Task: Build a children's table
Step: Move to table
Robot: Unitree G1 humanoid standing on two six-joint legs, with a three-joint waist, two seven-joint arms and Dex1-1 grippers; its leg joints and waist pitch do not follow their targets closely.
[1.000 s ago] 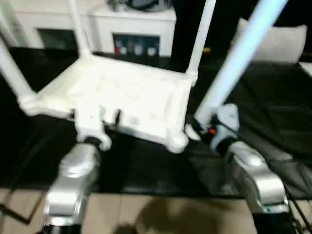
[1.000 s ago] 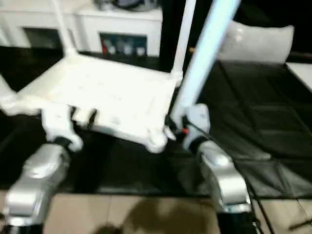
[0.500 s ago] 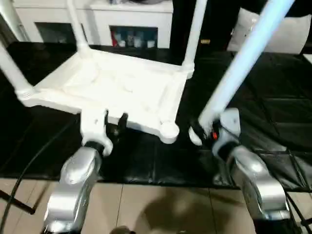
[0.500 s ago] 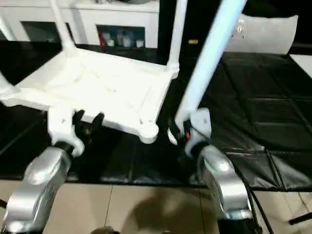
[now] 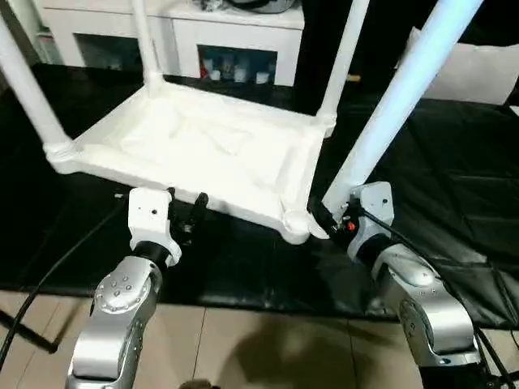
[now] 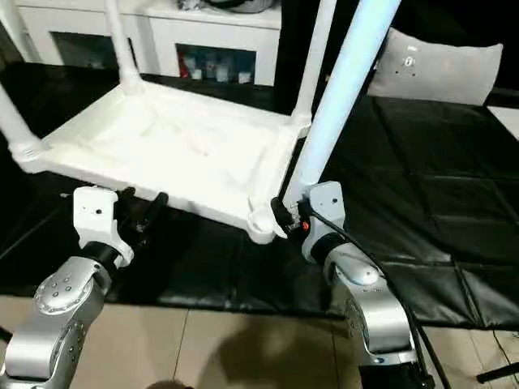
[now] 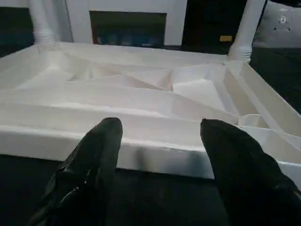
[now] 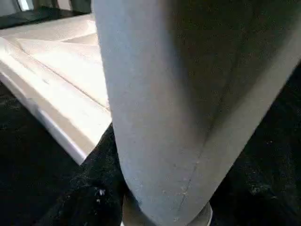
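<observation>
Children's table (image 5: 203,154) is lying upside down on the black quilted mat (image 5: 454,186), ribbed underside facing up, three legs already standing in their corner sockets: near-left leg (image 5: 28,89), far-left leg (image 5: 146,44), far-right leg (image 5: 345,61). Fourth leg (image 5: 397,97) is sitting clenched in the right gripper (image 5: 328,220), gripped at its narrow bottom end, tilting up and away to the right, its tip just beside the empty near-right socket (image 5: 296,223) but not yet seated as far as I can tell. Left gripper (image 5: 185,212) is hanging released, fingers (image 7: 89,165) spread apart, just in front of the near edge of the top, touching nothing. Handling guess: moulded hollow plastic, so light and fairly stiff, the ribs are doing the stiffening; glossy smooth skin, so likely slippery in rubber-less jaws. The leg is long and tapered, so holding it at the end is giving lots of leverage and wobble; a grip nearer the socket end is helping aim. Top is probably sliding on the mat when pushed, so bracing the near rim with the left gripper looks sensible. Behind: white cabinet (image 5: 235,32) with glass doors, a grey cushion (image 6: 442,69), tan floor (image 5: 243,348) at the near edge.
</observation>
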